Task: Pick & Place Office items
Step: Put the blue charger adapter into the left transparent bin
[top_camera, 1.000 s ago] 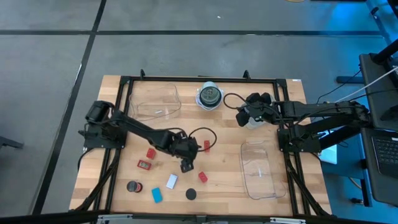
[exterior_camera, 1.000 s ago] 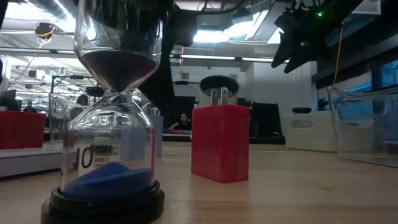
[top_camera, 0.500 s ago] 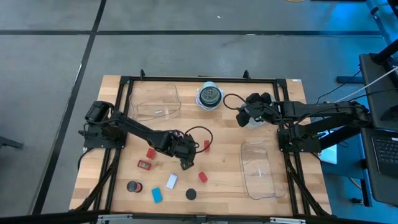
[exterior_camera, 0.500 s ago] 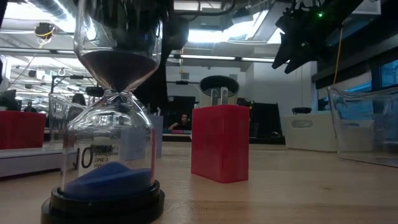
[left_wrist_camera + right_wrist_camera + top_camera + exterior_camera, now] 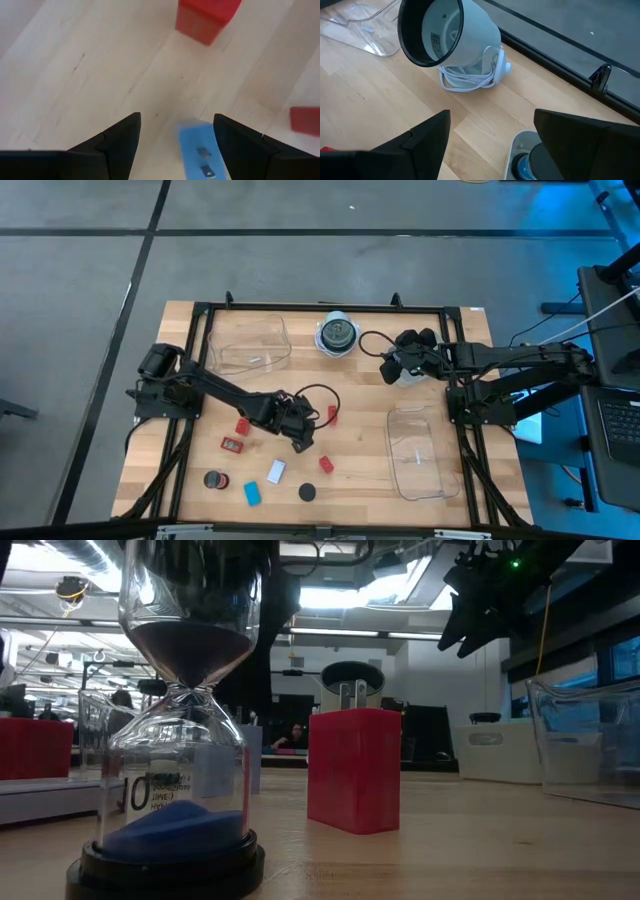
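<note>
The left gripper [image 5: 300,442] is partly open with nothing in it. The blue block [image 5: 197,150] lies on the table just ahead, long way pointing forward. The right gripper [image 5: 393,367] waits open, far off.

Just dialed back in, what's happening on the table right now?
The left gripper is out over the middle of the table, jaws open and empty, with a blue block and a red block ahead of it. The other small items lie loose on the wood; the clear tray looks empty. The right gripper waits at the back near the white-rimmed round object, jaws open.
</note>
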`<state>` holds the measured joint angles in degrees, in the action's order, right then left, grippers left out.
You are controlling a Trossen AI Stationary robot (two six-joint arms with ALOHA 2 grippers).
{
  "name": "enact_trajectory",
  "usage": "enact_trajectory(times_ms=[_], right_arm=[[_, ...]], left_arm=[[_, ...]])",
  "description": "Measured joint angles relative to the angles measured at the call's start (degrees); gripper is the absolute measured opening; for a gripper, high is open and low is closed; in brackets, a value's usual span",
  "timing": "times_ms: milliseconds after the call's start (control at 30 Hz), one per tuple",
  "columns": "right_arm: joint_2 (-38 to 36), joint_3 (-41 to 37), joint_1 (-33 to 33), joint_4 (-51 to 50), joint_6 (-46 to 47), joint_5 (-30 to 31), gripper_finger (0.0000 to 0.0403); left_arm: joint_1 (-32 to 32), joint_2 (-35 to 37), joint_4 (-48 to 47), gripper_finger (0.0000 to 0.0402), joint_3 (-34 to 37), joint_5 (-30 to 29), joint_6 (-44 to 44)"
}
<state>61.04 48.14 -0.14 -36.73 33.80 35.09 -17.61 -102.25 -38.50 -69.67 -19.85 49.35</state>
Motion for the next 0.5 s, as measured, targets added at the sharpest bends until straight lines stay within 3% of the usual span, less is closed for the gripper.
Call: enact_trajectory(times_ms=[500], right_arm=[[0.0, 0.0, -0.02, 0.02, -0.18, 0.0, 0.029]], left_arm=[[-0.29, -1.36, 0.66, 0.0248, 0.02, 2.33, -1.54]])
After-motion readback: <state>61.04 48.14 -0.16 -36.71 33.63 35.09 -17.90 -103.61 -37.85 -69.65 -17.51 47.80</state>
